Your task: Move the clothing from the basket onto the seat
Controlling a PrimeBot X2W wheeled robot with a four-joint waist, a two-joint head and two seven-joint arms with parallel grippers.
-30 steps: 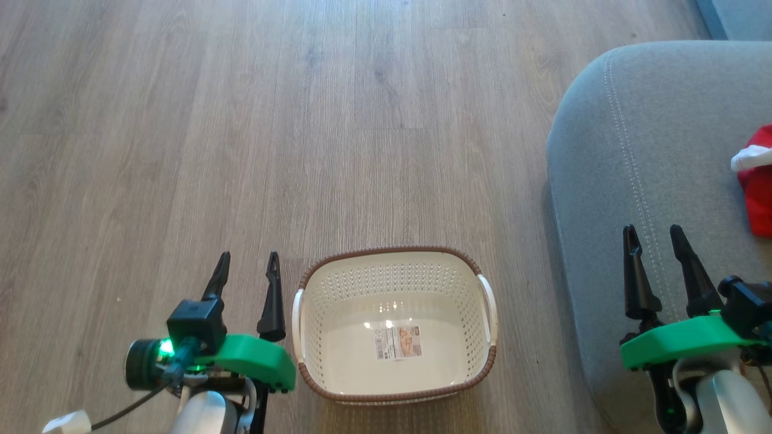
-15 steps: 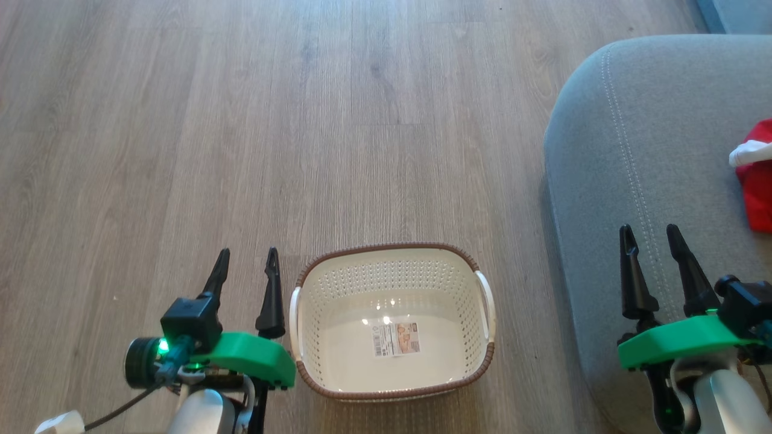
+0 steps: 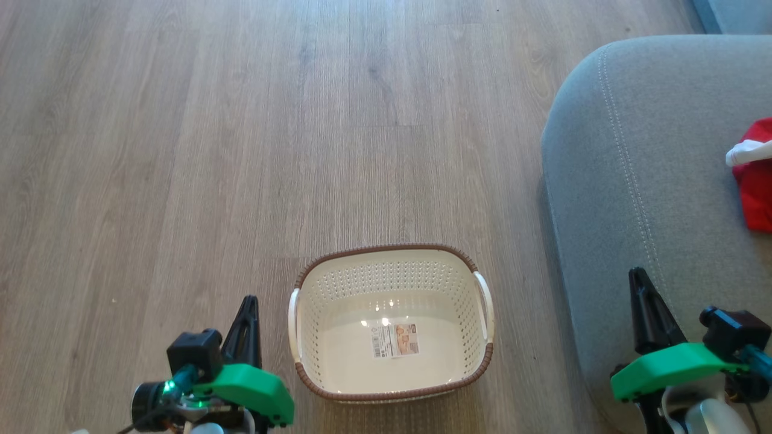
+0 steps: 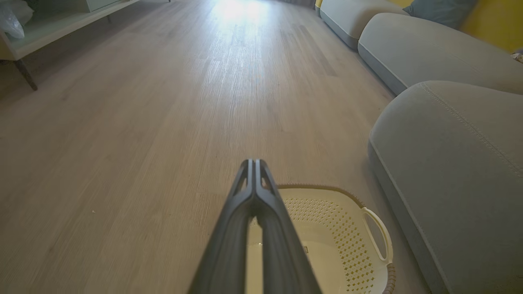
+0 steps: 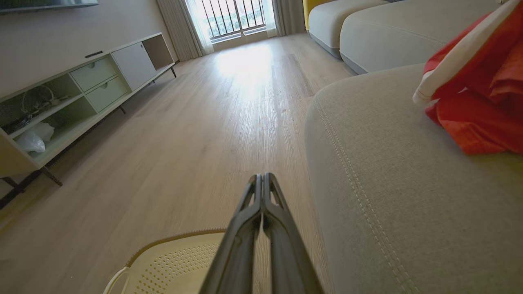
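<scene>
two end effectors flank the basket (image 3: 392, 247), each with its fingers pressed together and nothing between them. the left end effector (image 3: 249, 304) hangs just left of the basket, over the floor (image 3: 241, 150). the right end effector (image 3: 640, 286) sits well right of the basket, over the near edge of the seat (image 3: 651, 150). the basket holds only a paper label (image 3: 395, 340) and no fabric. the clothing (image 3: 754, 187), red with a white band, lies on the seat far right of the basket. the frame edge cuts it off, so its long axis cannot be told. from the right end effector it lies ahead and to the right, apart from the fingers. the left arm is much farther off, with the basket between. i judge the moving done, with no grasp left to make; any tidying would fall to the right arm.
</scene>
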